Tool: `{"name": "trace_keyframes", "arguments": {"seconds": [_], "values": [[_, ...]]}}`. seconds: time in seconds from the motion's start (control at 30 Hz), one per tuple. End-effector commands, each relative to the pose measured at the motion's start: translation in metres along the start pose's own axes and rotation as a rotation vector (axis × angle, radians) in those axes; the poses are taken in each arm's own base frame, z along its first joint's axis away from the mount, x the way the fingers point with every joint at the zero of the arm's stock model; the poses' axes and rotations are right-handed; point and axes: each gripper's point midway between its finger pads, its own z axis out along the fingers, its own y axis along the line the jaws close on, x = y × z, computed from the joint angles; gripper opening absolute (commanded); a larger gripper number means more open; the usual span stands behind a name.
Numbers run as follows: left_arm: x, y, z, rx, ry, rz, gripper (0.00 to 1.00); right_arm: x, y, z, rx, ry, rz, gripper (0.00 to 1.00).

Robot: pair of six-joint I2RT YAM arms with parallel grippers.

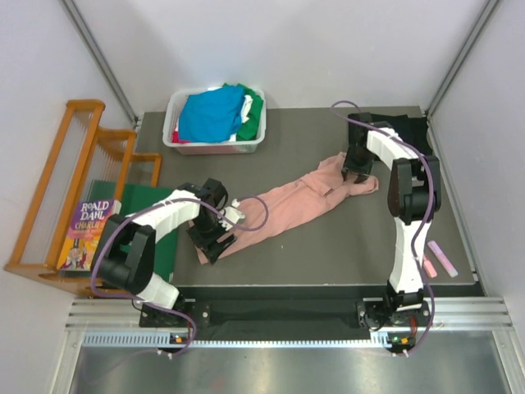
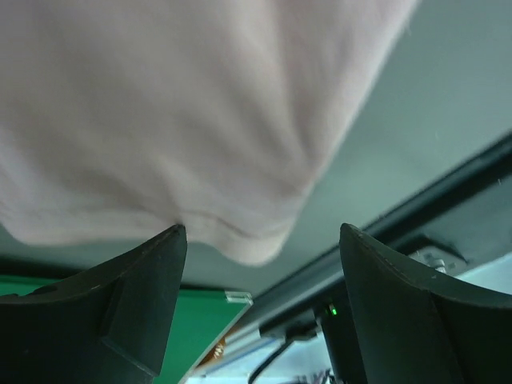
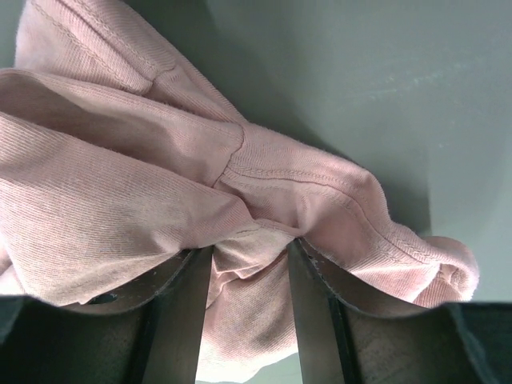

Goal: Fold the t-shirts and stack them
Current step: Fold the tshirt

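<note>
Right gripper (image 3: 248,248) pinches the pink t-shirt (image 1: 295,201); left gripper (image 2: 260,232) is open at the other end.
Right jaws are clamped on a bunched fold at the shirt's far-right end. Left jaws stand wide apart at the near-left hem, one fingertip (image 2: 172,240) touching cloth, nothing clamped. The shirt lies stretched diagonally on the dark table (image 1: 344,246) between the arms. A black t-shirt (image 1: 410,127) sits at the far-right corner. Blue, green, white and red t-shirts (image 1: 215,113) are heaped in the white bin (image 1: 171,131). A green board (image 1: 139,205) lies left.
</note>
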Motion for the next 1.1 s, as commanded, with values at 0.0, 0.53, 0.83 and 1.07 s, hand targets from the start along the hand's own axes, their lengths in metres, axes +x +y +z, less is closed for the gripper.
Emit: {"name": "trace_keyframes", "arguments": {"seconds": [0.0,0.53,0.83,1.07], "values": [[0.022,-0.015,-0.019,0.036,0.043,0.028,0.81,-0.005,0.051,0.024,-0.125,-0.02,-0.04,0.43],[-0.06,0.021,-0.075,-0.167,-0.302,-0.079,0.87,-0.053,0.066,-0.019,-0.07,-0.159,-0.083,0.46],[-0.079,0.101,-0.178,-0.294,-0.745,-0.452,0.92,-0.031,0.095,-0.168,-0.063,-0.448,-0.211,0.74],[-0.071,0.105,-0.163,-0.203,-0.742,-0.452,0.92,0.049,0.128,-0.182,-0.177,-0.387,-0.354,0.78]]}}
